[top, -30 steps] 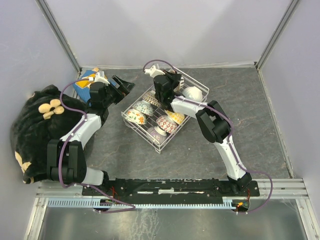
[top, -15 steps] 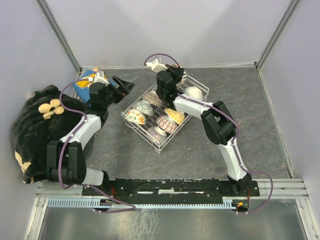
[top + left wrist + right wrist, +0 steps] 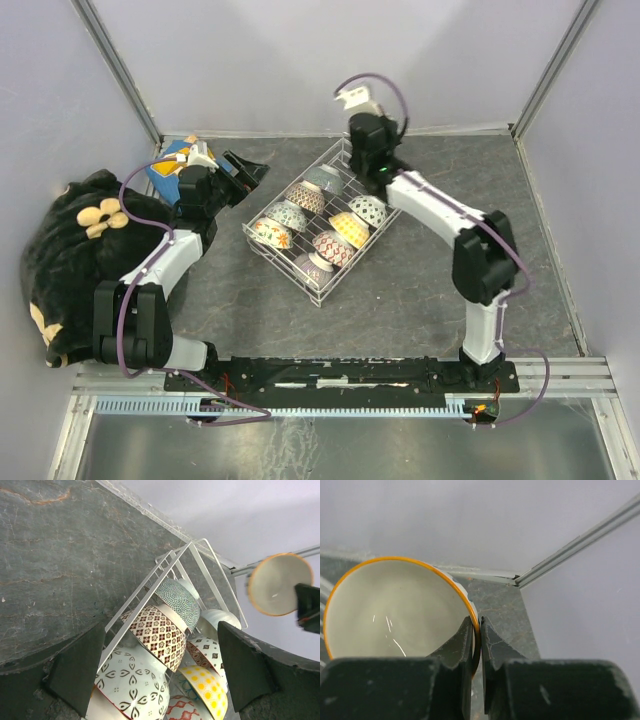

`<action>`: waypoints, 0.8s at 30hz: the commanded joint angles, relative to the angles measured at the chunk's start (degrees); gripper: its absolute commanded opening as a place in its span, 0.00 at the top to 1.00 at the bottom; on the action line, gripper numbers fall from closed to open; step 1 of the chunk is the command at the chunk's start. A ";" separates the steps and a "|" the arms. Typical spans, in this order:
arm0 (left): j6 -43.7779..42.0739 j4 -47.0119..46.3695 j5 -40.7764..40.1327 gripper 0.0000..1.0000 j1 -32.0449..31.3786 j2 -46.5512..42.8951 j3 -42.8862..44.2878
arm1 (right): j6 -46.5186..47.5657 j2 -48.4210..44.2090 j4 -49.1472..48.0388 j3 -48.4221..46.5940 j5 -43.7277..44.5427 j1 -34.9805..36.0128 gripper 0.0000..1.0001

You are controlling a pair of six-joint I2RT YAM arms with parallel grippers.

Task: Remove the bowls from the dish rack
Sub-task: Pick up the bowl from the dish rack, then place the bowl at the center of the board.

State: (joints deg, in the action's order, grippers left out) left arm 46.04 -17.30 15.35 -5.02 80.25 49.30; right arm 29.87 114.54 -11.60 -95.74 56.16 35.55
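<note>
The white wire dish rack (image 3: 318,287) stands slantwise mid-table with several patterned bowls (image 3: 340,228) on edge inside it. Seen from the left wrist, a brown-patterned bowl (image 3: 159,634), a green dotted bowl (image 3: 178,596) and a yellow dotted bowl (image 3: 207,686) lean in the rack (image 3: 176,564). My right gripper (image 3: 480,630) is shut on the rim of an orange-rimmed bowl (image 3: 395,610), white inside, held in the air above the rack's far corner (image 3: 372,140). That bowl (image 3: 279,584) also shows in the left wrist view. My left gripper (image 3: 245,170) stands open left of the rack, holding nothing (image 3: 160,665).
A black soft bag with a cream flower (image 3: 75,250) lies at the left edge. A blue box (image 3: 168,168) sits behind the left arm. Pale walls with metal posts (image 3: 115,65) close the table at the back and sides.
My right arm has lifted the orange-rimmed bowl out of the rack and swung it up toward the back right. The left arm has not moved.
</note>
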 commanded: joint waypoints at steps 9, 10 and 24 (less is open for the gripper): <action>2.65 -8.99 5.21 0.00 -0.33 -2.60 -2.38 | -49.73 -9.60 29.75 -5.33 -26.11 -23.48 0.99; 2.50 -9.17 5.40 0.00 -0.34 -2.82 -2.64 | -51.80 -8.96 30.32 -5.27 -28.52 -25.33 0.99; -0.11 -15.61 2.20 0.01 -2.92 -3.44 -5.18 | -59.85 2.90 31.99 -10.24 -40.76 -32.65 0.99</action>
State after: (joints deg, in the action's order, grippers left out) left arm 47.29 -27.55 19.35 -6.66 77.62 43.79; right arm -25.87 116.55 23.88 -100.07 19.88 3.09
